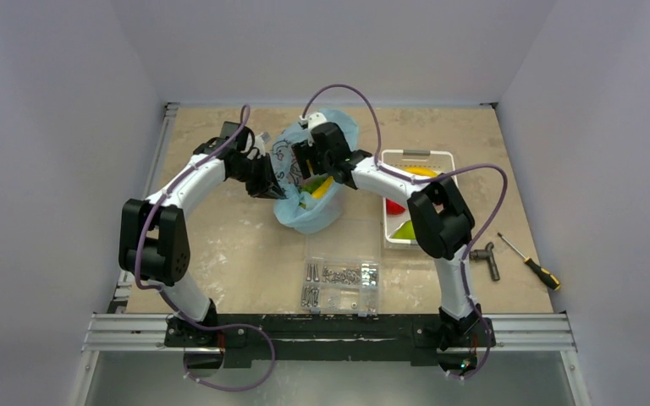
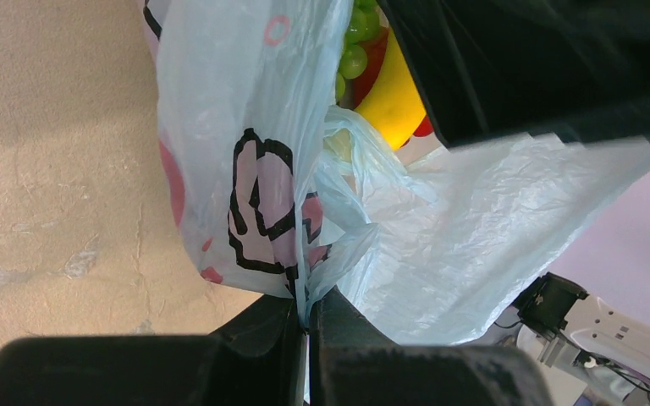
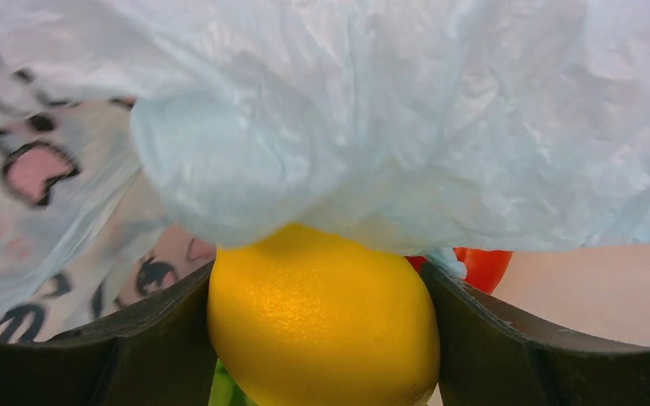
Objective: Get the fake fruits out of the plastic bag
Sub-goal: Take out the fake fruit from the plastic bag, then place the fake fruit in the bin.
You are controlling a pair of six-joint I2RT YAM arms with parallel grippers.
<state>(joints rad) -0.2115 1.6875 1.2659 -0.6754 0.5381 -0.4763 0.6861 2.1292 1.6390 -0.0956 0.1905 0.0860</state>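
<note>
The light-blue plastic bag (image 1: 315,211) with a dark cartoon print lies at the table's middle back. My left gripper (image 1: 267,184) is shut on the bag's left edge (image 2: 305,279) and holds it up. My right gripper (image 1: 311,173) is inside the bag's mouth, shut on a yellow lemon (image 3: 326,326) that fills the gap between the fingers. The lemon (image 2: 393,97), green grapes (image 2: 352,51) and a red fruit (image 3: 482,266) show in the bag. More fake fruits, yellow, red and green (image 1: 404,228), lie in the white basket (image 1: 448,159).
A clear compartment box (image 1: 338,285) with silver screws sits near the front middle. The white slotted basket stands right of the bag. A black tool (image 1: 487,258) and a screwdriver (image 1: 531,264) lie at the right.
</note>
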